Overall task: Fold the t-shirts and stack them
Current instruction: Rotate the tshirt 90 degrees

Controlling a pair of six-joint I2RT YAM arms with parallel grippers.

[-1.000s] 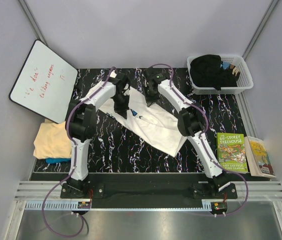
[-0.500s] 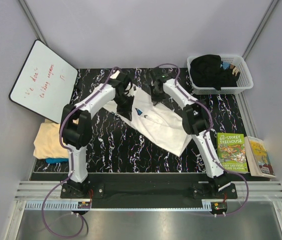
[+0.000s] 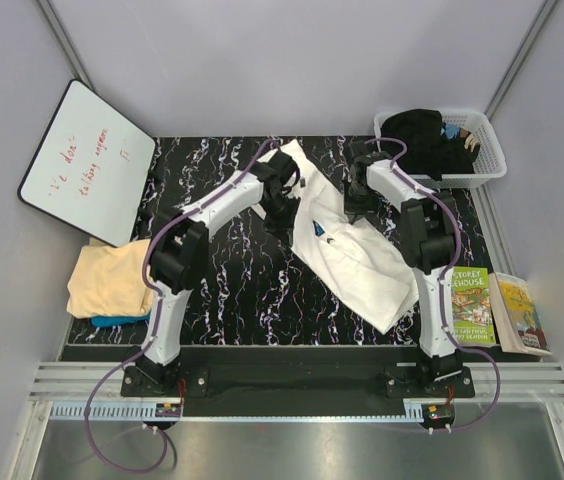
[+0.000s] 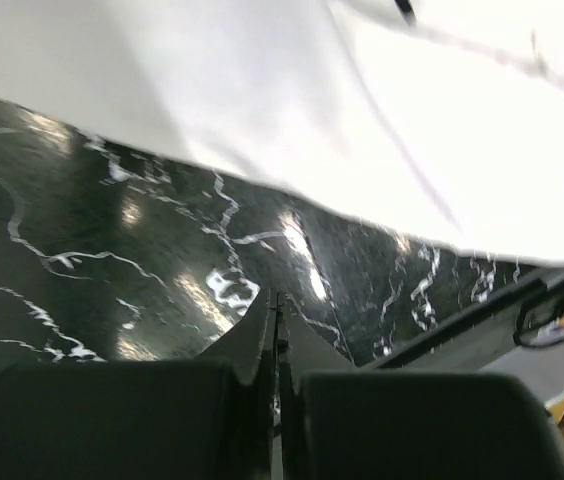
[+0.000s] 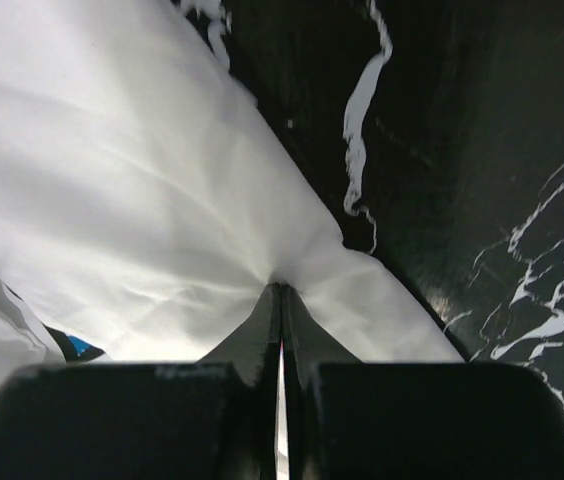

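The white t-shirt [image 3: 357,262] lies crumpled in a diagonal strip on the black marbled table [image 3: 222,290], a bit of its blue print [image 3: 319,227] showing. My right gripper [image 3: 354,207] is shut on a pinch of the white cloth [image 5: 142,180], which bunches at its tips [image 5: 280,288]. My left gripper [image 3: 285,208] is shut at the shirt's left edge. In the left wrist view its tips [image 4: 277,300] are over bare table, with the shirt [image 4: 362,120] just beyond them. A pale peach t-shirt [image 3: 107,280] lies on a teal-blue one [image 3: 117,321] at the table's left edge.
A white basket [image 3: 492,165] of dark clothes stands at the back right. A whiteboard [image 3: 87,160] leans at the back left. Two books [image 3: 465,305] lie at the right edge.
Both arms swung to the right, and the white shirt was dragged with them from the table's middle toward the right side. The shirt is now a little more spread out between the grippers.
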